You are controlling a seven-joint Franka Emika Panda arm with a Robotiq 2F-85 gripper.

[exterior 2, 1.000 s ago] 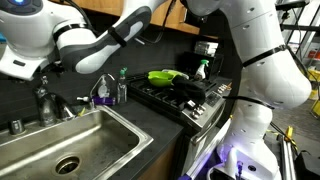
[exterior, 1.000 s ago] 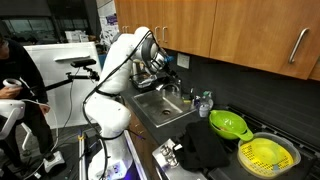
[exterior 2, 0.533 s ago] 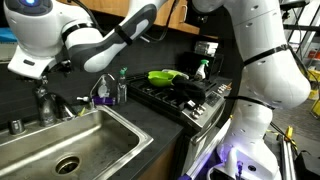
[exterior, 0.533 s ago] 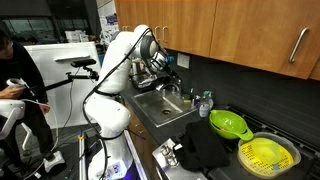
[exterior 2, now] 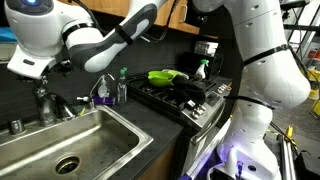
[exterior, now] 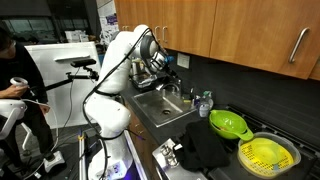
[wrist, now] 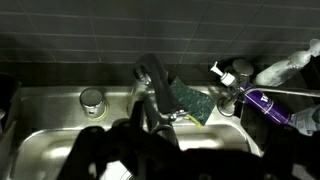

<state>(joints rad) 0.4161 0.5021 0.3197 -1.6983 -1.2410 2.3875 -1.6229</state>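
Note:
My gripper hangs over the steel sink, a dark blur along the bottom of the wrist view. It is open with nothing between its fingers. Just beyond it stands the faucet. A green sponge lies on the sink's back rim beside the faucet, and a purple soap bottle lies further to the right. In an exterior view the gripper sits above the sink, close to the dark backsplash.
A round knob sits left of the faucet. On the stove side are a green colander, a yellow-green colander and a black cloth. Wooden cabinets hang overhead. A person stands at the far side.
The wrist shifted slightly over the sink a second ago. It has stayed still for the last half second. The gripper stays open.

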